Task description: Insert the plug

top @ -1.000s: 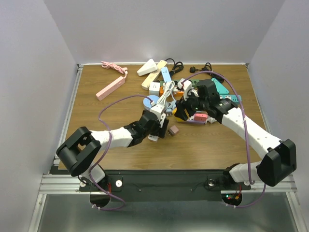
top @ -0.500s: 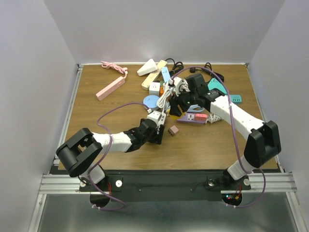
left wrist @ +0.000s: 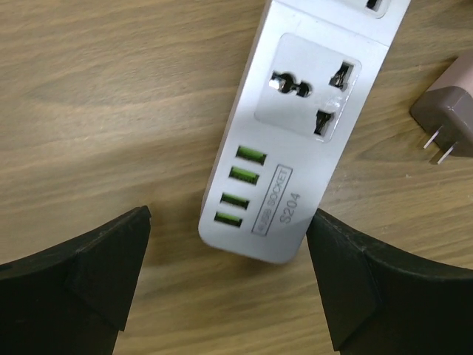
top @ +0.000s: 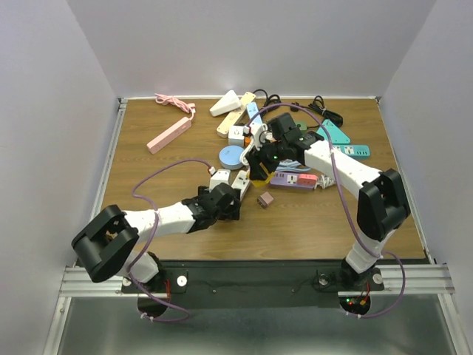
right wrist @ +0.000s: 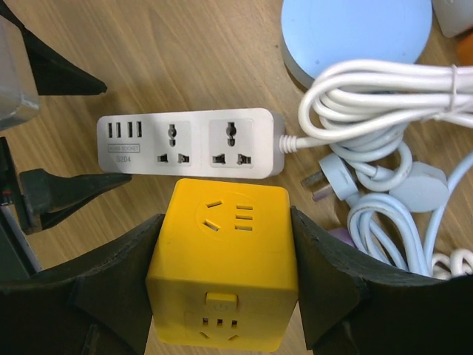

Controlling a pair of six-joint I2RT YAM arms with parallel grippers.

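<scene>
A white power strip (left wrist: 303,96) with green USB ports lies on the wooden table. Its USB end sits between the fingers of my open left gripper (left wrist: 229,216), without touching them. A small mauve plug (left wrist: 447,118) with two prongs lies just to the strip's right, also seen in the top view (top: 264,200). My right gripper (right wrist: 227,214) is shut on a yellow cube socket (right wrist: 225,251) and holds it just beside the white strip (right wrist: 192,144). From above, the left gripper (top: 228,201) and the right gripper (top: 260,166) flank the strip (top: 242,180).
A coiled white cable (right wrist: 384,81) with a white three-pin plug (right wrist: 332,177) and a blue disc (right wrist: 355,37) lie behind the strip. A purple strip (top: 295,180), a pink strip (top: 168,135), cream strips (top: 236,118) and black cables (top: 325,111) crowd the back.
My right gripper has carried the yellow cube leftward to beside the white strip. The left arm has drawn back toward the near left, its fingers now around the strip's USB end.
</scene>
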